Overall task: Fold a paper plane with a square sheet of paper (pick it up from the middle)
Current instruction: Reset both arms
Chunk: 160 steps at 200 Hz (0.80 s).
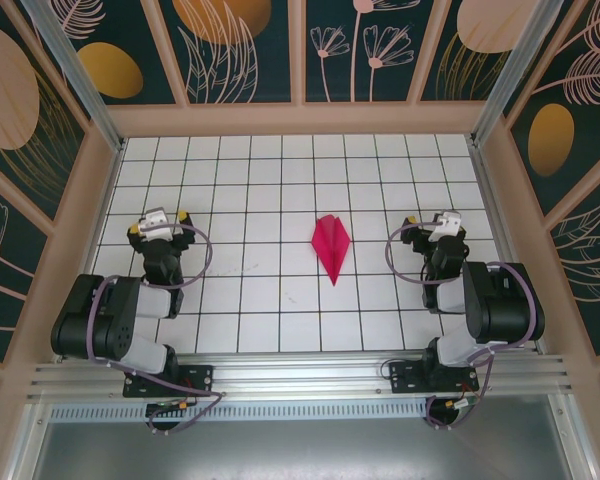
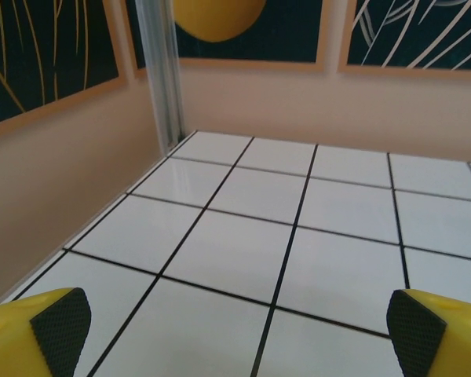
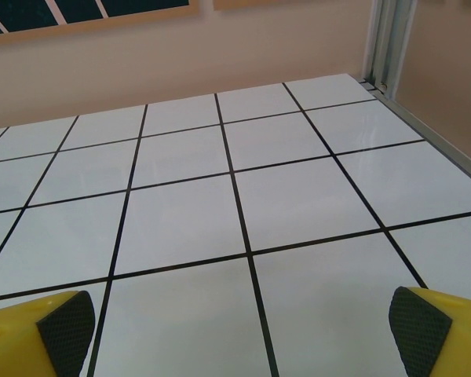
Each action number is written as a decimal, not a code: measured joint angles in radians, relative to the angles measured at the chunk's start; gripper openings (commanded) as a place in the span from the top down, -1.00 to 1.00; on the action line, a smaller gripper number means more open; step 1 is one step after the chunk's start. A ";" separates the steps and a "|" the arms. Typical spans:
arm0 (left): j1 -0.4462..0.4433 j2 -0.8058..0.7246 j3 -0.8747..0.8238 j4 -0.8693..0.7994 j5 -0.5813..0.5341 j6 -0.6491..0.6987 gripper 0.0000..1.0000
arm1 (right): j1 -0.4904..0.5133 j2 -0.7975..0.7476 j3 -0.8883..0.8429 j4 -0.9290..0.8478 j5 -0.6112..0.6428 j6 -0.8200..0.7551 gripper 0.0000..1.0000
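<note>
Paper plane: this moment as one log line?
paper plane: folded, on table | left end effector: open, empty, left of plane | right end effector: open, empty, right of plane | fold looks done

- The worktop (image 1: pixel 280 190) is white and glossy, ruled into square tiles by thin black lines.
- A plain peach band (image 1: pixel 300 120) borders its far edge and both side edges.
- Above the band, dark teal wall panels (image 1: pixel 240 50) carry peach line-drawn flowers, leaves and golden ovals, framed in peach strips.
- Aluminium posts (image 1: pixel 72 70) rise at the far corners.
- A ribbed aluminium rail (image 1: pixel 300 372) lines the near edge.
</note>
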 measured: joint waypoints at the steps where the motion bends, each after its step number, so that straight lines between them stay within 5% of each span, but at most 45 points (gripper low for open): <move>1: 0.000 0.002 -0.003 0.004 0.002 -0.001 -0.97 | 0.000 0.000 0.000 0.000 0.000 0.000 -0.98; 160: 0.013 0.019 -0.011 0.018 0.013 -0.028 -0.97 | 0.000 0.000 0.000 0.002 0.000 0.000 -0.98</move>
